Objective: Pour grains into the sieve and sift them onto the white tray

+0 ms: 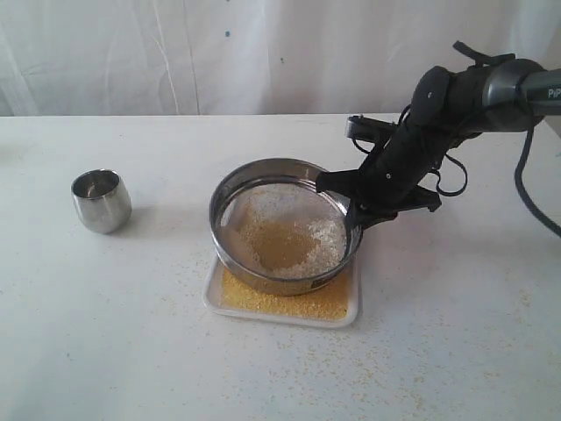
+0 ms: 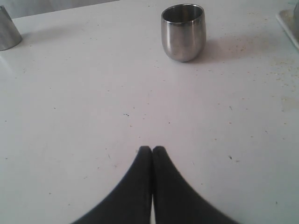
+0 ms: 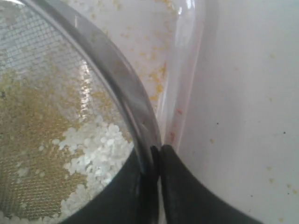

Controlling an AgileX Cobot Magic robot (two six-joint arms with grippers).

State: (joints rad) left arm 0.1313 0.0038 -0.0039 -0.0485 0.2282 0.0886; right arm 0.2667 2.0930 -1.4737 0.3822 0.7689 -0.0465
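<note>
The sieve sits tilted on the white tray, its right side raised. Yellow and whitish grains lie on its mesh, and fine yellow grains cover the tray under it. My right gripper is shut on the sieve's right rim. In the right wrist view the right gripper has one finger inside the sieve wall and one outside, with grains on the mesh and the tray below. My left gripper is shut and empty over bare table.
A small rounded steel cup stands upright on the table left of the sieve, also ahead of the left gripper as the cup. A grey metal object shows at the frame's corner. Stray grains dot the table around the tray.
</note>
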